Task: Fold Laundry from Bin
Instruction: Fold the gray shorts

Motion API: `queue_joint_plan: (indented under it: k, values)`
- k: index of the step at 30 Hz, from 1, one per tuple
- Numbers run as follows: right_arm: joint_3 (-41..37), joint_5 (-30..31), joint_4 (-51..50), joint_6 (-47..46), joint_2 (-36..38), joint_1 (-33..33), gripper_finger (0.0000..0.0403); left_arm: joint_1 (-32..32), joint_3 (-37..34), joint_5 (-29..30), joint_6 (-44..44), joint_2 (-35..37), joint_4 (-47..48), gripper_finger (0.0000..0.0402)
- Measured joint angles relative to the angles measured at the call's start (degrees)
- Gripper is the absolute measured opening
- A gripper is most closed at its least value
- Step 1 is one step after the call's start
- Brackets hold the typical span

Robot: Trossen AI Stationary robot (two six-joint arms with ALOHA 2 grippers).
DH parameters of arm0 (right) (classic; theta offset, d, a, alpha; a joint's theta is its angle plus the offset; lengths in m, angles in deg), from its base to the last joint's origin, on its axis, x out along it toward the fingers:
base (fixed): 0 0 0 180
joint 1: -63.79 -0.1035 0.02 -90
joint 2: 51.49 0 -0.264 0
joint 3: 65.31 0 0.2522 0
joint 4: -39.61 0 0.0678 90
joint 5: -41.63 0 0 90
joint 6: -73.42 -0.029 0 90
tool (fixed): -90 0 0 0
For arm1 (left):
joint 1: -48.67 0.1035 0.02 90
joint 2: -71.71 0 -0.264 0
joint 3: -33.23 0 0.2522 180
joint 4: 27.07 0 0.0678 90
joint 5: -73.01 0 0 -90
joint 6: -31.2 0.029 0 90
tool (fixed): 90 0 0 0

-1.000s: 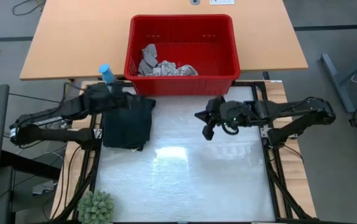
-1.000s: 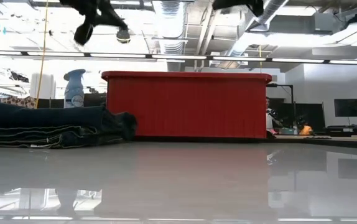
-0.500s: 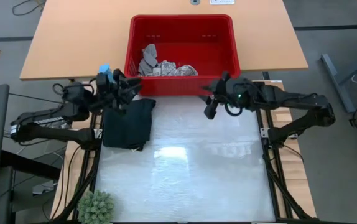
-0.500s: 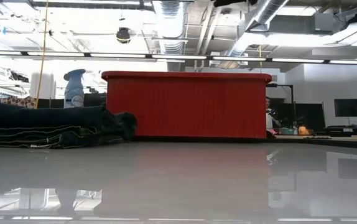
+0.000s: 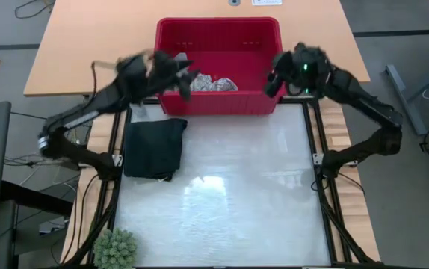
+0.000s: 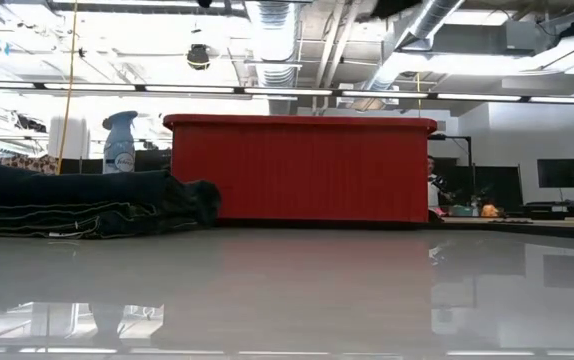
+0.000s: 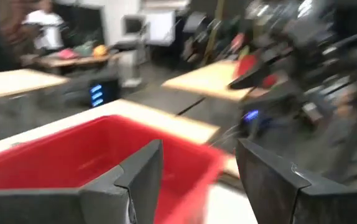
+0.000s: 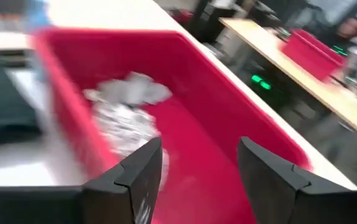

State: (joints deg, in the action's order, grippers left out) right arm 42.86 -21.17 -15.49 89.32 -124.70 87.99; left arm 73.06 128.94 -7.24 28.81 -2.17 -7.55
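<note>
The red bin point(image 5: 218, 22) stands at the table's far edge. A small grey cloth point(image 8: 132, 90) and a white leaf-print cloth point(image 5: 216, 84) lie on its floor. Dark folded trousers point(image 5: 155, 147) lie flat on the white table top, near the bin's left corner, and also show in the low view point(image 6: 77, 205). My left gripper point(image 5: 178, 75) hangs open above the bin's left wall, and its wrist view point(image 7: 197, 146) looks level across the rim. My right gripper point(image 5: 273, 76) hangs open above the bin's right wall, tipped a little down toward the cloths point(image 8: 197, 146).
A blue-capped spray bottle point(image 6: 119, 140) stands left of the bin. A potted plant point(image 5: 115, 249) sits at the table's near left corner. A wooden table point(image 5: 87, 52) carries the bin's far part. Bare white surface point(image 5: 237, 194) lies right of the trousers.
Both grippers have risen and gone toward the far edge, up to the bin. The left came off the folded trousers and rolled its wrist; the right swung from mid-table to the bin's right wall. Both have opened. The trousers lie where they were.
</note>
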Motion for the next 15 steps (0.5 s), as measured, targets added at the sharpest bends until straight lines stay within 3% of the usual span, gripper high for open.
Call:
queue_joint_plan:
  k: [3, 7, 11, 12, 15]
  values:
    - [0.0, -3.03, -0.73, 2.38, -0.11, 6.75, 0.0227, 4.8, 13.34, 0.0, 2.22, -8.66, 11.24, 0.0194]
    - [0.0, -14.39, -1.29, 2.6, -0.07, 15.14, 0.0226, 10.51, 32.04, 0.07, 2.14, -21.66, 25.89, 0.0194]
    - [-0.02, -23.22, -1.76, 2.5, -0.25, 21.12, 0.0226, 15.04, 51.09, 6.79, 2.24, -33.87, 38.45, 0.0194]
    - [-0.02, -24.81, -1.79, 2.3, -0.26, 22.17, 0.0226, 16.1, 53.38, 8.97, 2.38, -36.35, 39.46, 0.0194]
    - [-0.02, -28.95, -1.9, 2.2, -0.24, 24.56, 0.0226, 19.6, 45.92, 9.93, 0.49, -36.08, 34.0, 0.0194]
